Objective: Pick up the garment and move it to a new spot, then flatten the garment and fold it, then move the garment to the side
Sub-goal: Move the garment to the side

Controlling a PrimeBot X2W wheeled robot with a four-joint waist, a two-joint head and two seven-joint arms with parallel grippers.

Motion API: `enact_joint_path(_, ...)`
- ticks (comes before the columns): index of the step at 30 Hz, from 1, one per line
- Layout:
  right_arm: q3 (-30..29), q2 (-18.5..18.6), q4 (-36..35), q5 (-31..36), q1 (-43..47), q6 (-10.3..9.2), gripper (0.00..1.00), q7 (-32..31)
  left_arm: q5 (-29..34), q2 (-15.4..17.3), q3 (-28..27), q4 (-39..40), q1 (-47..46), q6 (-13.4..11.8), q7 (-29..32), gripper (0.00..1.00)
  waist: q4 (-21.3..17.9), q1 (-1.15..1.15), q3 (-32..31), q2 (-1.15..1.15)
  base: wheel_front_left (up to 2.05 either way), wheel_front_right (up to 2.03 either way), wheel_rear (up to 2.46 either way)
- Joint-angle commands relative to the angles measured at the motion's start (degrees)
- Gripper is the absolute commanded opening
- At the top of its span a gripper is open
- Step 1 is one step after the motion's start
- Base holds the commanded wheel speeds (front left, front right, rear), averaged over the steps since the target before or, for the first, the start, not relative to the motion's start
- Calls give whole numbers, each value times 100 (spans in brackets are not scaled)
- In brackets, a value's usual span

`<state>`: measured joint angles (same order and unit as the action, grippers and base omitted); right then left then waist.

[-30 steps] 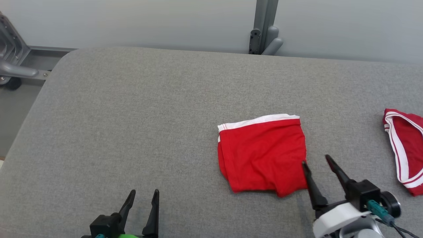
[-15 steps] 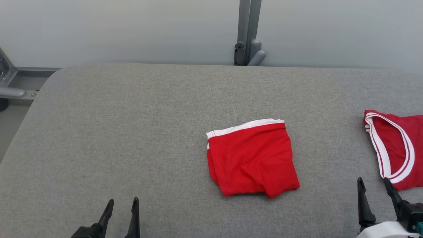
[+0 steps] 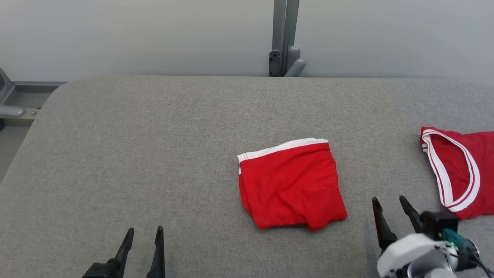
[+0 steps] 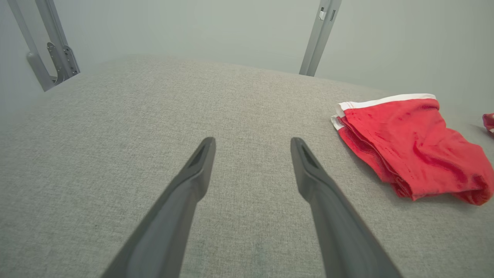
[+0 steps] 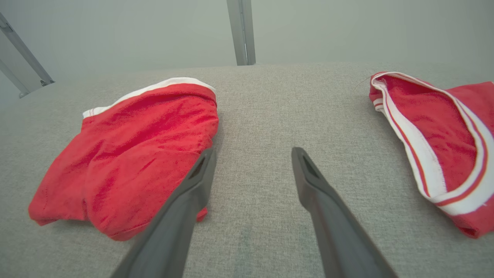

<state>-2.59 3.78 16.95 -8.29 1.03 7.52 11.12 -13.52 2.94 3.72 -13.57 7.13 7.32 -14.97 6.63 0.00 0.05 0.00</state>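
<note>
- A folded red fabric shorts with a white waistband [image 3: 291, 187] lies flat on the grey woven-cloth padded table [image 3: 154, 135], almost straight in front of the upright grey metal post [image 3: 283, 38] that stands behind the table's far edge. The shorts sit well towards the robot from that post.
- The white waistband faces the post, and the loose leg hems face away from it.
- In the left wrist view the shorts [image 4: 409, 143] show stacked layers at their folded edge. The post [image 4: 320, 38] rises behind them.
- The left gripper [image 3: 145, 229] hangs low over bare cloth, far nearer the robot than the post and off to the post's left. Its two long dark fingers are spread apart with nothing between them, as the left wrist view [image 4: 252, 141] also shows.
- The right gripper [image 3: 388, 199] is on the post's right and well towards the robot. Its fingers are parted and empty.
- In the right wrist view [image 5: 253, 150] one finger overlaps the hem of the shorts [image 5: 131, 154]. The head view shows a gap of table between them.
- A second red garment with white, red-striped trim [image 3: 463, 170] lies folded far to the post's right, its trimmed opening facing up [image 5: 436, 127].
- The post [image 5: 241, 31] stands against a pale grey wall [image 3: 115, 34].
</note>
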Motion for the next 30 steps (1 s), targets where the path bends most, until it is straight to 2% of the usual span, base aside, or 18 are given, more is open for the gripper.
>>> enact_joint_path(1,149,89,44,-154,-293,-9,100,-300,-17,-1,34,8,-30,19,-23,100,10,0,70,0,0,0,0)
enact_joint_path(6,761,185,242,-850,-1215,-9,100,-1785,-96,3,190,-102,-199,18,-23,100,88,0,293,0,0,0,0)
enact_joint_path(10,745,93,654,-1247,-1801,-7,100,-2755,-162,2,309,-173,-301,19,-24,100,223,0,427,0,0,0,0)
enact_joint_path(14,534,32,1164,-1253,-2170,-6,100,-3196,-228,4,390,-222,-428,19,-23,100,422,0,523,0,0,0,0)
enact_joint_path(21,292,-49,1825,-1431,-2571,-5,100,-3402,-297,3,354,-224,-472,18,-23,100,524,0,599,0,0,0,0)
enact_joint_path(22,252,-56,1912,-1525,-2635,-5,89,-3380,-309,4,348,-225,-478,18,-23,100,514,0,612,0,0,0,0)
enact_joint_path(23,222,-66,1994,-1592,-2691,-5,42,-3352,-317,3,345,-224,-480,18,-23,100,500,0,619,0,0,0,0)
enact_joint_path(24,246,-76,2066,-1666,-2747,-5,0,-3323,-314,4,350,-227,-484,18,-23,100,479,0,624,0,0,0,0)
enact_joint_path(30,419,-74,2181,-2254,-2974,-5,0,-3209,-350,3,288,-140,-511,18,-23,100,104,0,613,0,0,0,0)
